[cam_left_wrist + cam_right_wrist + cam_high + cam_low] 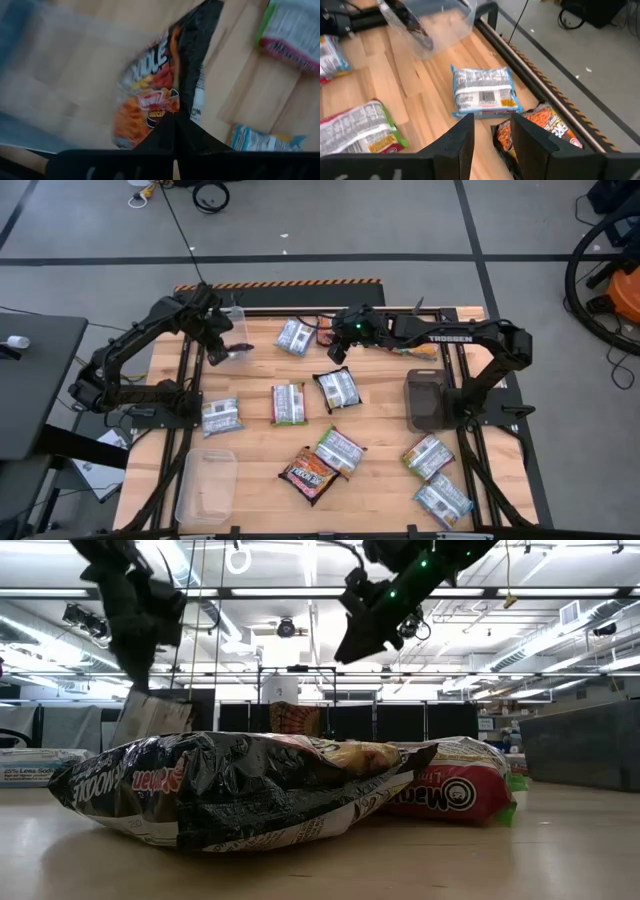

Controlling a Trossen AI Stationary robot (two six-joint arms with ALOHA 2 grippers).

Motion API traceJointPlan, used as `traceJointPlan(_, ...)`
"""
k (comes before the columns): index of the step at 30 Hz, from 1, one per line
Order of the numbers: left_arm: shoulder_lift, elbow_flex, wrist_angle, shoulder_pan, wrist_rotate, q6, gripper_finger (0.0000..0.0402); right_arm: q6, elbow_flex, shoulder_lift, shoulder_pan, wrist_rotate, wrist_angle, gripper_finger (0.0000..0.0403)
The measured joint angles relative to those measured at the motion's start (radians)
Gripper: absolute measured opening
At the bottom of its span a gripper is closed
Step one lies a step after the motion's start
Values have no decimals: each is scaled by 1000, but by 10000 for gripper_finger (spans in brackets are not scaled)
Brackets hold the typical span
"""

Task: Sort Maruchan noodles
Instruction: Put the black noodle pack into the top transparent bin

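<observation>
The right gripper (492, 132) hovers with jaws spread over a dark orange packet (540, 125) at the counter's (380, 430) twelve o'clock edge, beside a blue-white packet (294, 336), likely lined up for a pick. The left gripper (222, 340), jaws pressed together, pinches an orange-black noodle packet over a clear bin at ten o'clock (presumably positioning it). Other noodle packets (338, 388) lie scattered across the counter, unsorted.

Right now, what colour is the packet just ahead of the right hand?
Blue and white packet, barcode side up; clearest in the right wrist view.

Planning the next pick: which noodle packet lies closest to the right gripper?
The dark brown-orange packet at the table's far edge, just beyond the right gripper, beside the blue-white one.
</observation>
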Motion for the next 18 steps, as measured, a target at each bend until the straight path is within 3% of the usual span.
traceJointPlan(10, -31, 1, -26, 1, -170, -13, 4, 19, 0, 30, 29, -1, -4, 135)
traceJointPlan(18, -31, 1, -33, 1, -232, 6, 26, 35, 0, 30, 30, -1, -3, 135)
